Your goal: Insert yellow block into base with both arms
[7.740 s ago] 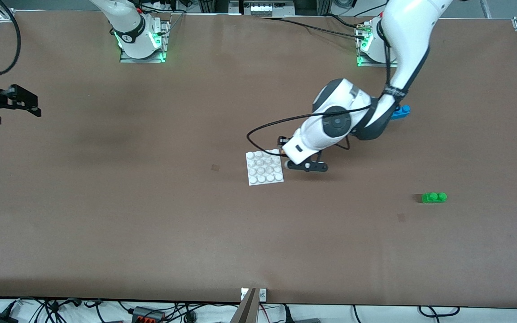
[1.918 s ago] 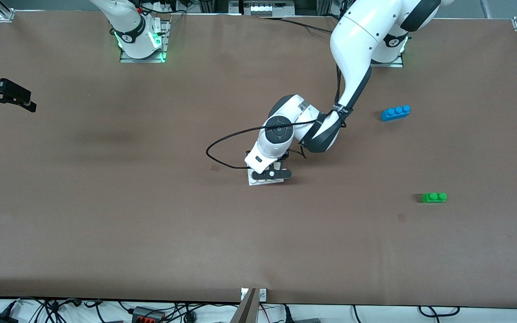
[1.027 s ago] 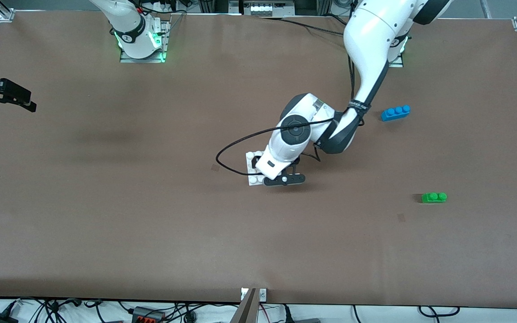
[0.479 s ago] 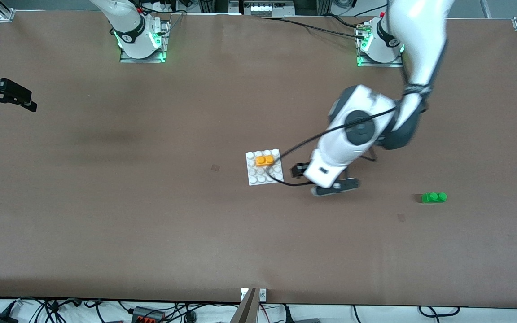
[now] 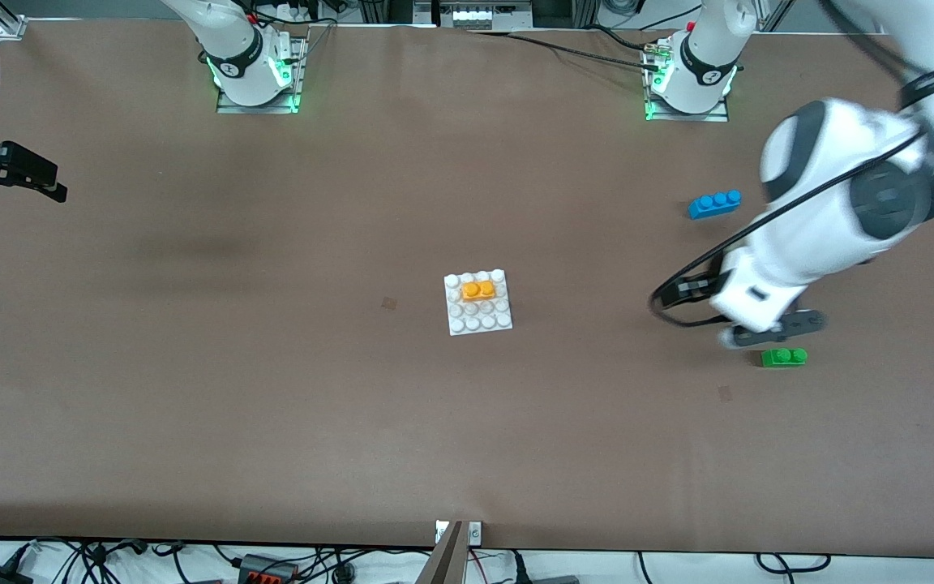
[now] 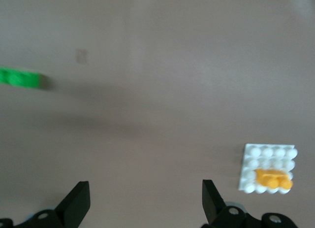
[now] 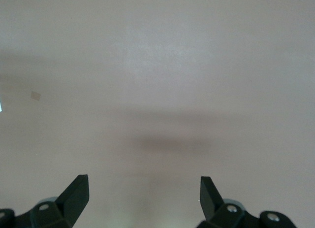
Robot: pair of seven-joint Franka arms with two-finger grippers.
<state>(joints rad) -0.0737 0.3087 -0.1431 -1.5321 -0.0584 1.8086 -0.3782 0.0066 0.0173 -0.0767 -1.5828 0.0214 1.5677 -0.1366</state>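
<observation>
Brown tabletop [image 5: 272, 389] lies bare between the left gripper's [image 6: 143, 201] spread, empty jaws, a green two-stud plastic brick [image 5: 784, 357] just beside. Well apart, the small yellow-orange plastic block [image 5: 478, 289] sits on the white studded square base [image 5: 479, 323]. Right gripper [image 7: 143, 197] waits agape, empty.

the left arm [image 5: 848, 203] comes from its base at the top of the front view, bends sharply and hangs its wrist low toward its own end of the desk. the left gripper [image 6: 145, 201] points down over bare desk, its two black fingers [image 6: 78, 201] spread wide with nothing between them (the wrist view shows both tips plainly). the right arm waits at its end of the desk, mostly out of the front view. the right gripper [image 7: 144, 194] hovers over bare desk too, fingers [image 7: 76, 192] wide apart and holding nothing; in the front view it shows as a black shape at the picture's edge [image 5: 17, 172].
</observation>
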